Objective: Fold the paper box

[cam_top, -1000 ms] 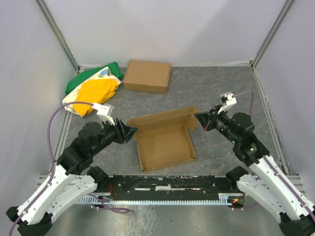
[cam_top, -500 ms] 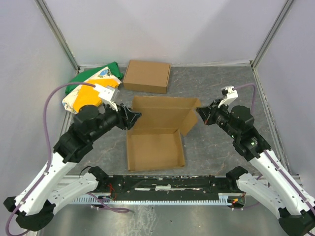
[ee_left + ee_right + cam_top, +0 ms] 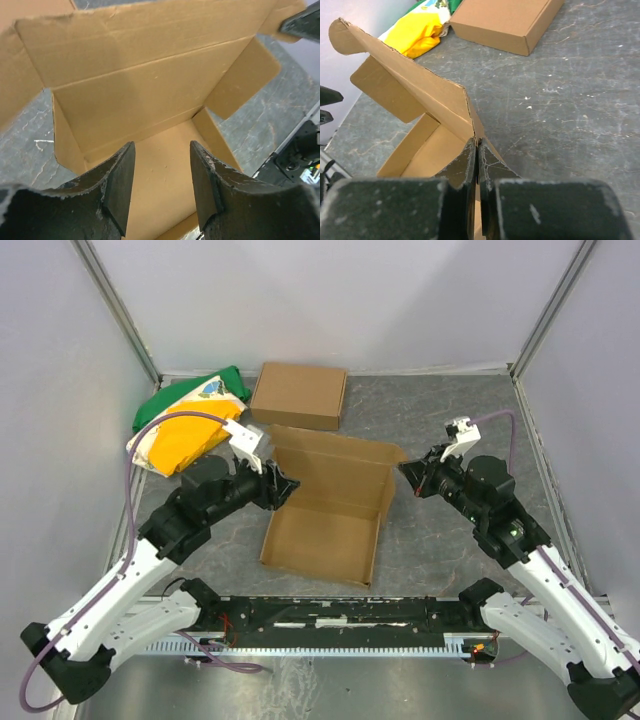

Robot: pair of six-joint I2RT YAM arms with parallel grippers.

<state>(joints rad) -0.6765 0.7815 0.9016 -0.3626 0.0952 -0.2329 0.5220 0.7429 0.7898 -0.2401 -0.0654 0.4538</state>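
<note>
Robot lab test cell, not a home or a shop. Plain white panel walls (image 3: 330, 300) sit on aluminium frame posts (image 3: 115, 308), boxing in a grey stone-pattern table (image 3: 450, 430). The left arm (image 3: 150, 550) and right arm (image 3: 525, 545) are bolted to a black base rail (image 3: 340, 612) at the near edge. Only staged props are on top: paper box (image 3: 325, 525), closed cardboard box (image 3: 298, 395) and a pile of coloured cloths.

Bright, even diffuse light; soft shadow inside paper box (image 3: 150, 100); top view sharp; wrist foregrounds soft
</note>
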